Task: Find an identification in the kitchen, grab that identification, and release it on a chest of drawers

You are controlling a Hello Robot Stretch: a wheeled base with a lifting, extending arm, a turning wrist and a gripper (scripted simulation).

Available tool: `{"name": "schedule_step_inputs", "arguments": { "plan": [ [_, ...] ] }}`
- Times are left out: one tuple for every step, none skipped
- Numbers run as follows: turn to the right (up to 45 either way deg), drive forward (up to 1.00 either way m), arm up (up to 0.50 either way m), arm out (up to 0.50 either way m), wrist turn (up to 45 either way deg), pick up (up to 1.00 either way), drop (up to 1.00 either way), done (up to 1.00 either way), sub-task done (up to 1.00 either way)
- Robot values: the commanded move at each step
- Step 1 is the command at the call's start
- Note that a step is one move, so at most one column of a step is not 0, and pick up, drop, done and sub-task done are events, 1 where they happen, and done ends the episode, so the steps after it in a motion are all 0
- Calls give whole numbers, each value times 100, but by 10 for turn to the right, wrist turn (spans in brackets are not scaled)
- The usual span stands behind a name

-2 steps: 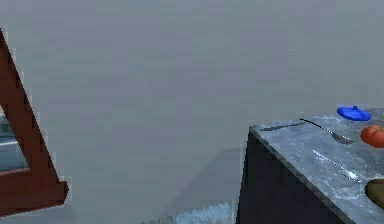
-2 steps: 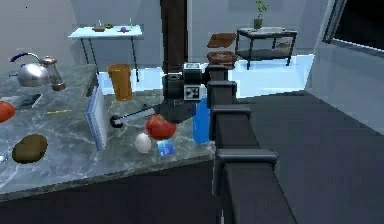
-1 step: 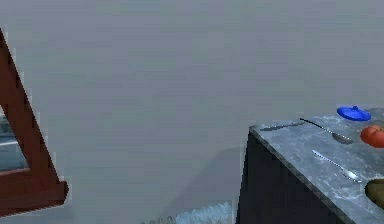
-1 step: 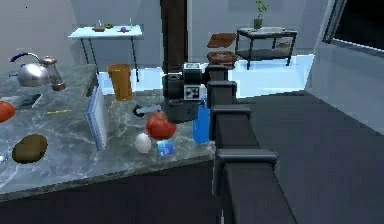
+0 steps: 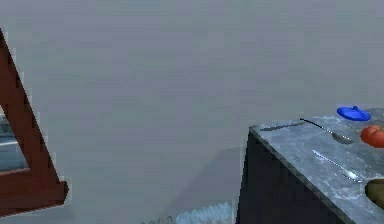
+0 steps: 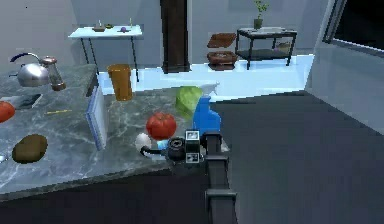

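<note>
Fingers (image 6: 160,150) by small pale blob (image 6: 143,142), beside tomato (image 6: 161,124), on countertop (image 6: 60,140).

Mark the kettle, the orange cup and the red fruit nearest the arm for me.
kettle (image 6: 33,71): arm side view, on its rounded metal body.
orange cup (image 6: 121,83): arm side view, middle of its side wall.
red fruit (image 6: 161,125): arm side view, centre of its front.

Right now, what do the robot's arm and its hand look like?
The arm is a dark, square bar. Near its end sit two small white squares with black marks on them. The gripper has a dark, chunky body with two thin fingers sticking out.
</note>
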Motion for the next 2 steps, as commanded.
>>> {"name": "schedule_step_inputs", "arguments": {
  "plan": [
    [0, 0, 0, 0, 0, 100, 0, 0, 0],
    [0, 0, 10, 0, 0, 0, 0, 0, 0]
  ]
}}
